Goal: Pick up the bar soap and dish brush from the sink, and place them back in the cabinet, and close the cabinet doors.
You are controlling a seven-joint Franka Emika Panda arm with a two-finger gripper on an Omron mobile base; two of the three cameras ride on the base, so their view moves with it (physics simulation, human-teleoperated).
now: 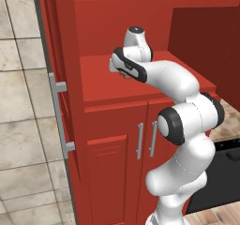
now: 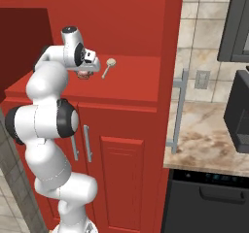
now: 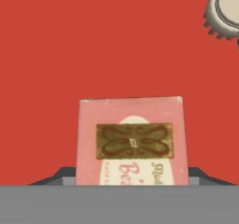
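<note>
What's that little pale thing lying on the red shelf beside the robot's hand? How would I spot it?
Find the tall red cabinet and its open shelf above the two small doors. Just right of the robot's pincer lies the dish brush, a thin pale stick ending in a round cream head. The pinkish bar soap at the pincer is a flat printed block instead.

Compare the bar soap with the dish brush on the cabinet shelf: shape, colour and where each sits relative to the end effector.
The bar soap is a flat pink rectangle with a gold label; the dish brush is a thin pale handle ending in a round bristled head. The bar soap sits between the fingers of the end effector, which are spread about as wide as it; the dish brush lies apart, beside it. Both are over the same red cabinet shelf.
</note>
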